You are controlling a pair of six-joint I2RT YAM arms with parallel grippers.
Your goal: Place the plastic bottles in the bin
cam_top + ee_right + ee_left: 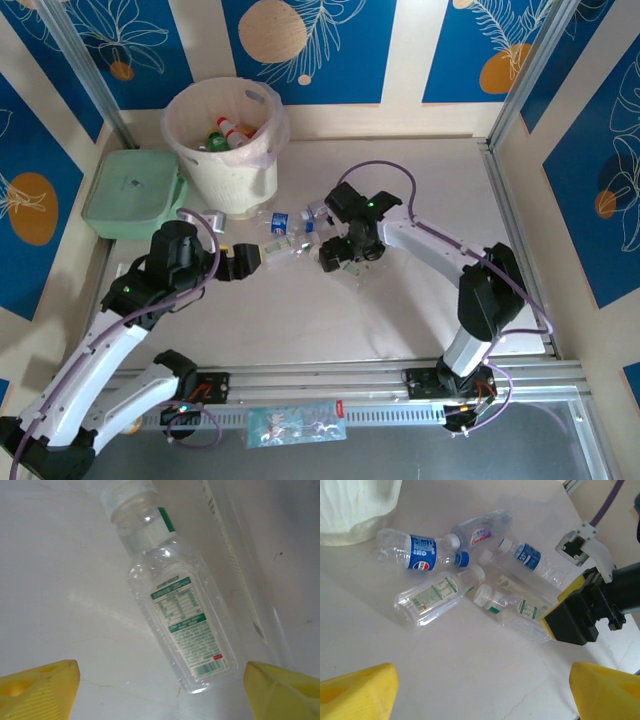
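Left tool (482,692) and right tool (160,690) hovering released above plastic bottles (432,597)
The right tool is straddling a clear green-labelled bottle (182,620) lying on the table (300,310) at frame centre; the bin (235,175) is standing upper left, holding several bottles.

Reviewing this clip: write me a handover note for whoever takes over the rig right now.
Left hand: open, empty, facing the loose bottles.
Right hand: open, low over a clear green-labelled bottle, not gripping it.
Done: several binned bottles sit inside the bin.
Left: about six bottles lie on the table beside the bin, the green-labelled one among them.
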